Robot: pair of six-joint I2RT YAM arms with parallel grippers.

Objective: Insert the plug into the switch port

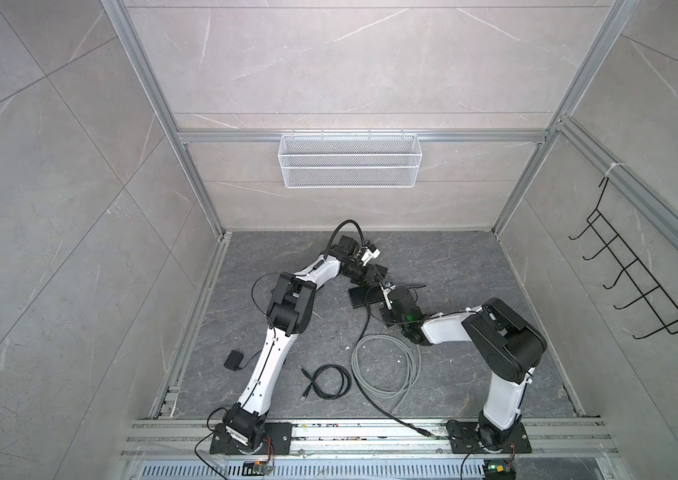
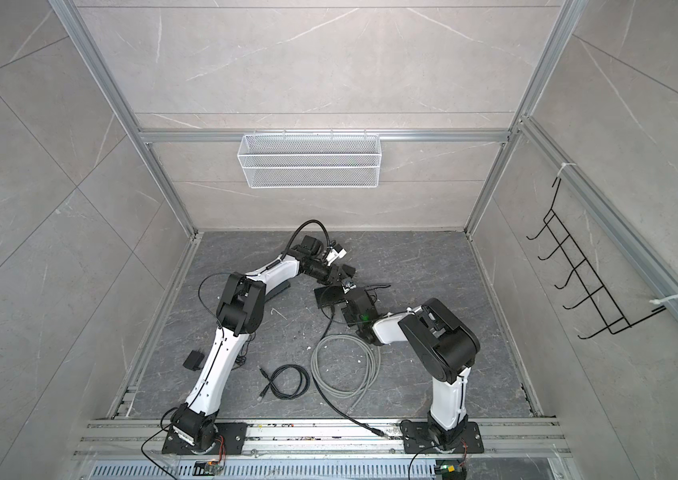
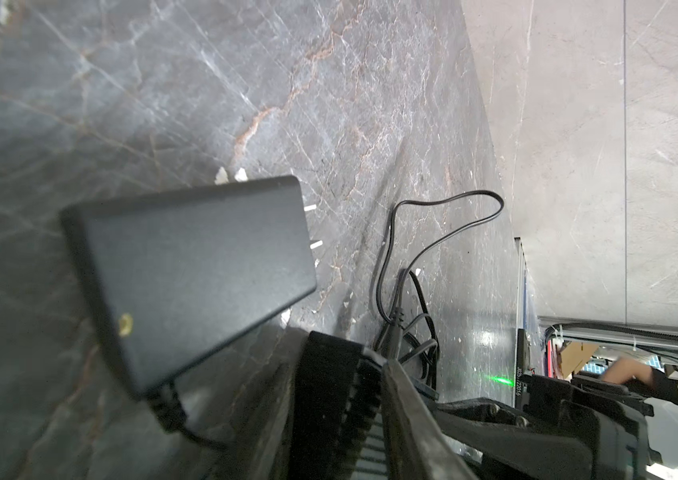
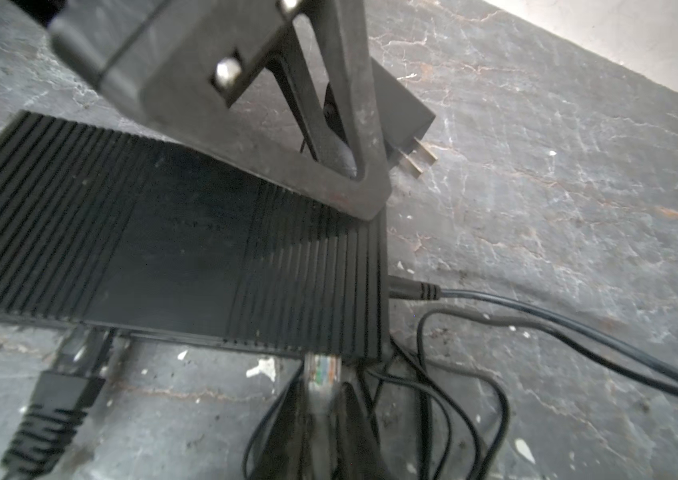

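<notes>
In a top view you are holding both arms over the flat black ribbed network switch [image 1: 360, 298] on the dark stone counter [image 1: 474, 270]. Left wrist: your left pincer [image 3: 333, 370] is bearing on its end, likely steadying it; clamped or just pressing, you cannot tell. Right wrist: your right pincer [image 4: 327, 392] is pinching the clear cable plug [image 4: 323, 369] at the switch's front face.

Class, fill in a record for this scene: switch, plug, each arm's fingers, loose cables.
switch: black, ribbed, lying flat
plug: clear, at the switch's front edge; seating unclear
right fingers: shut on plug
left fingers: one rests on switch top; grip unclear
loose cables: grey coil, black coil, nearer the arm bases
</notes>
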